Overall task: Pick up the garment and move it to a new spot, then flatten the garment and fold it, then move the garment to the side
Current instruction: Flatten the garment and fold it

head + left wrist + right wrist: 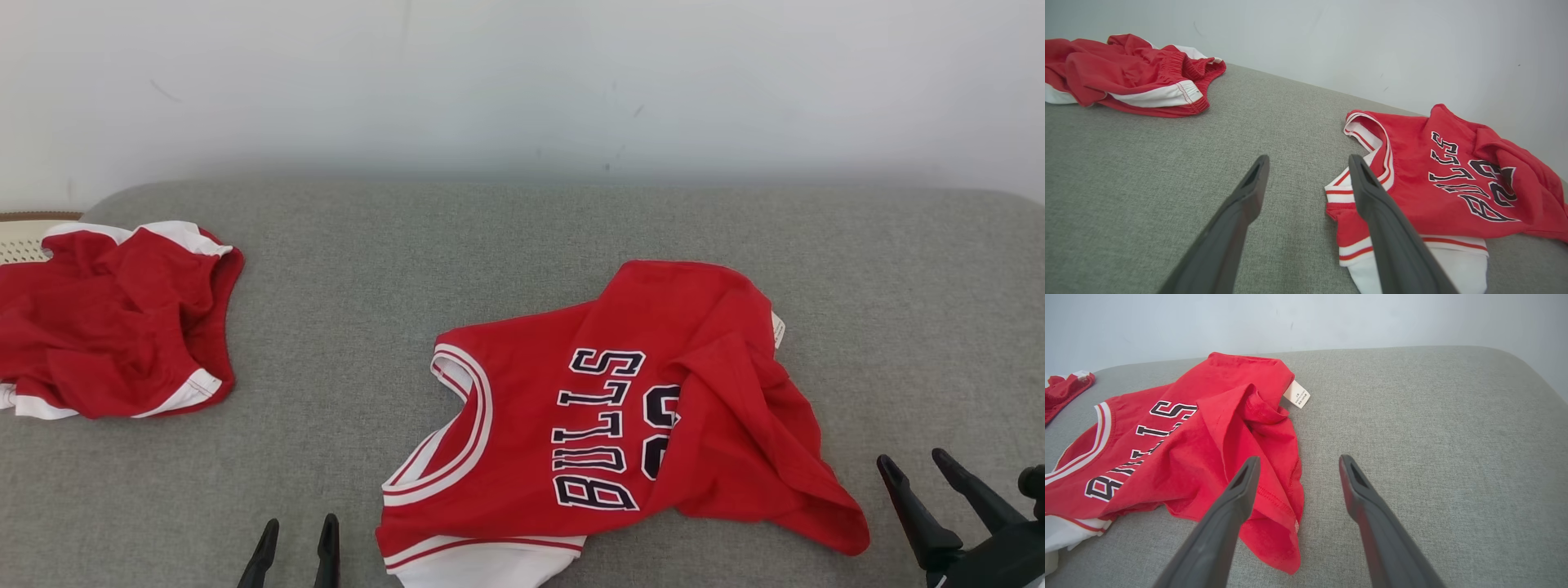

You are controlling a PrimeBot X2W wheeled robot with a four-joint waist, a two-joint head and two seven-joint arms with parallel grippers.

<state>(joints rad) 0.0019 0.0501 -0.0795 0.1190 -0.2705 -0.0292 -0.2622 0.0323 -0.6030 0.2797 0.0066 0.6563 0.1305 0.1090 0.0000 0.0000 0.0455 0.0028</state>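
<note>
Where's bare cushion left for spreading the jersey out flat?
Widest bare patch: between the shorts and the jersey, back to the wall. Another strip lies right of the jersey to the cushion edge. Crowded: far left and front centre.

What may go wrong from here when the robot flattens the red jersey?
The red sleeveless jersey with black letters has one side flopped over its number; folding now may trap that flap. The open right hand is beside that bunched edge, so a pinch may catch several layers. Red shorts with white trim lie at the left; the jersey, moved there, might tangle.
</note>
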